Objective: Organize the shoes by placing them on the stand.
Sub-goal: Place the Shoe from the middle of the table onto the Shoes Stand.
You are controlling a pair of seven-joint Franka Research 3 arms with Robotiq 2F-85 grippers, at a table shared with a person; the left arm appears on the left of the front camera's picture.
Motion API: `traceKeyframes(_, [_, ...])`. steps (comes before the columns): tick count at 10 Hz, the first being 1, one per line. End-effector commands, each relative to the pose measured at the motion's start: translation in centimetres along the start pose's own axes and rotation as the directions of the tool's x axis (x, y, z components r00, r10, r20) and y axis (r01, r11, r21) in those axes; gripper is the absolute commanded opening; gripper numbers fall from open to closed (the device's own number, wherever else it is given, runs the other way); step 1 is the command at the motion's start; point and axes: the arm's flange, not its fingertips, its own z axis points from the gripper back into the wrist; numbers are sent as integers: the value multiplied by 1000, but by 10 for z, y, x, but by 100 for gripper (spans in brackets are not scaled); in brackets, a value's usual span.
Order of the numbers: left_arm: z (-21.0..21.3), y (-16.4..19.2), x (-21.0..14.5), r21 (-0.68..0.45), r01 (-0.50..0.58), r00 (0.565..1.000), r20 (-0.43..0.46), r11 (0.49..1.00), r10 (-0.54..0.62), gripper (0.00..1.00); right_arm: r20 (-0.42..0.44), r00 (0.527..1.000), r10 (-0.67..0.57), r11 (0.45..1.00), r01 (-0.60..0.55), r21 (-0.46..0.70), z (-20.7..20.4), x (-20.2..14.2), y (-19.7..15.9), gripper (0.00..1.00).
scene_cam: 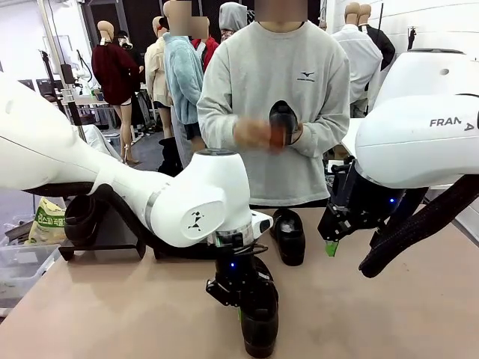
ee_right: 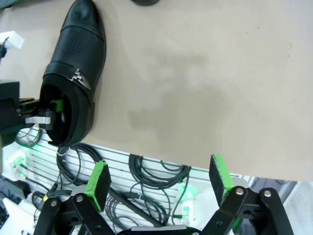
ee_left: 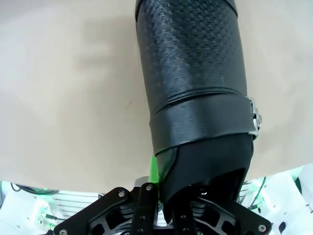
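At the table's far left, the black stand (scene_cam: 112, 233) already carries what looks like a shelved shoe (scene_cam: 78, 218). Moving right, my left gripper (scene_cam: 247, 308) points straight down near the table's front edge and pinches the gripped shoe (scene_cam: 260, 329) by the side wall of its collar. In the left wrist view one green pad (ee_left: 154, 169) presses the outside of the leather while the other finger sits inside the opening. That shoe rests on the tan table (scene_cam: 112, 314), sole down as far as I can judge. Just behind it lies a spare shoe (scene_cam: 288, 235), and above that the person's hands (scene_cam: 258, 133) hold up a handheld shoe (scene_cam: 283, 121). Farther right, my right gripper (scene_cam: 331, 245) hangs over the table with its jaws spread wide and nothing between them. I judge the gripped shoe light but glossy, with a stiff sole and a softer upper that may flex or slip under a thin pinch. The collar rim beside the buckle strap (ee_left: 252, 115) looks the firmest hold, taken deep.
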Motion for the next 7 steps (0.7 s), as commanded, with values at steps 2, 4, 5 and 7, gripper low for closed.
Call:
traceKeyframes(2, [74,63,-30,-52,-86,989,119,995,92,0,-2,1000,4,1000,-3,22,-2,0,0,100])
traceKeyframes(4, [112,126,-36,-65,-58,981,180,996,69,0,-2,1000,4,1000,-3,22,-2,0,0,100])
traceKeyframes(5, [127,157,-38,-74,-66,971,227,995,81,0,-2,1000,4,1000,-3,22,-2,0,0,100])
traceKeyframes(7, [151,201,-38,-25,-70,944,321,997,74,0,-2,1000,4,1000,-3,22,-2,0,0,100])
